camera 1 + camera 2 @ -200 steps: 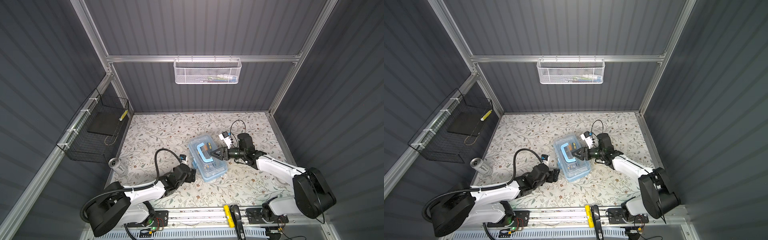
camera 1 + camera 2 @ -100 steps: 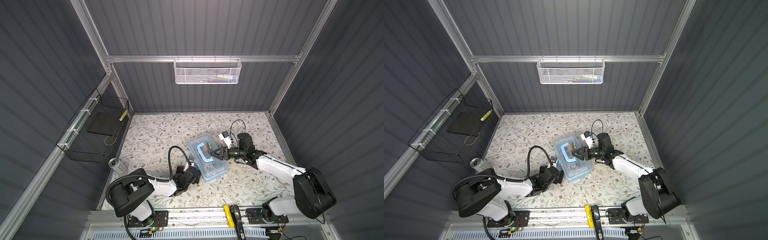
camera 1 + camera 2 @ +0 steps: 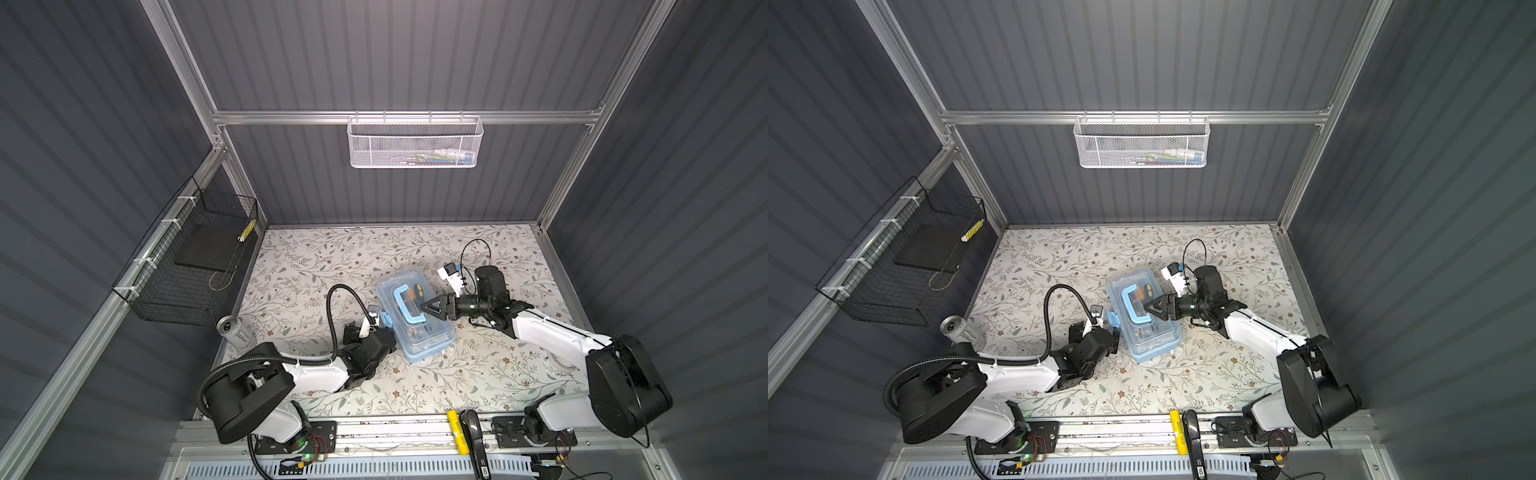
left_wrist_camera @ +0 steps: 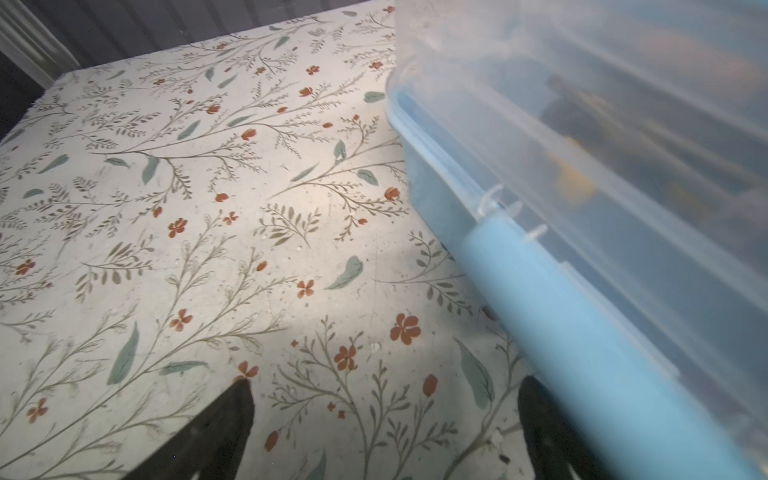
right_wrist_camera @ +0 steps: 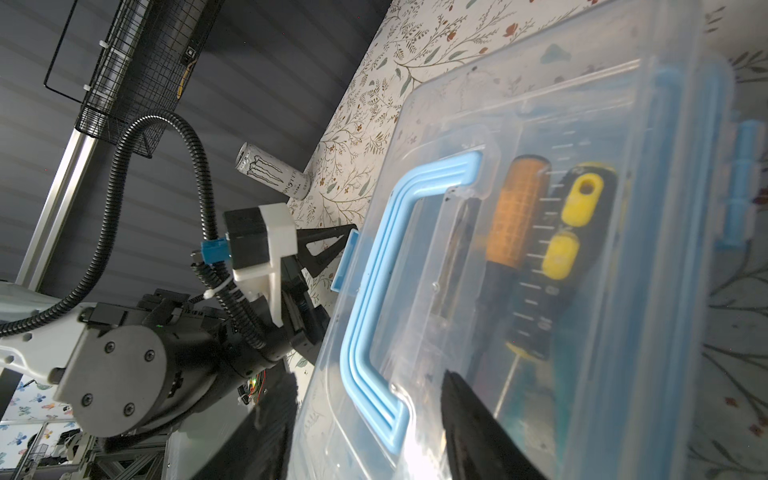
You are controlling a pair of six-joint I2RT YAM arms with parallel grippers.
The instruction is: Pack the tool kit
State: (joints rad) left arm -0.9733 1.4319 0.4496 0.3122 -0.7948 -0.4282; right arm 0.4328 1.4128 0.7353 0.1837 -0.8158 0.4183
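Closing step: left gripper (image 4: 384,382), jaws wide, sat beside the latch (image 4: 561,316) of the tool kit (image 3: 415,332) — apparently needing a push shut — while the half-open right gripper (image 3: 432,309) straddled the handle (image 5: 374,257).

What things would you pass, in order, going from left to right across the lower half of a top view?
black wire basket → drink can → tool kit → right arm's shoulder

A robot test booth: grey ribbed wall panels (image 3: 374,62), aluminium frame (image 3: 407,117), floral-papered tabletop (image 3: 332,257).
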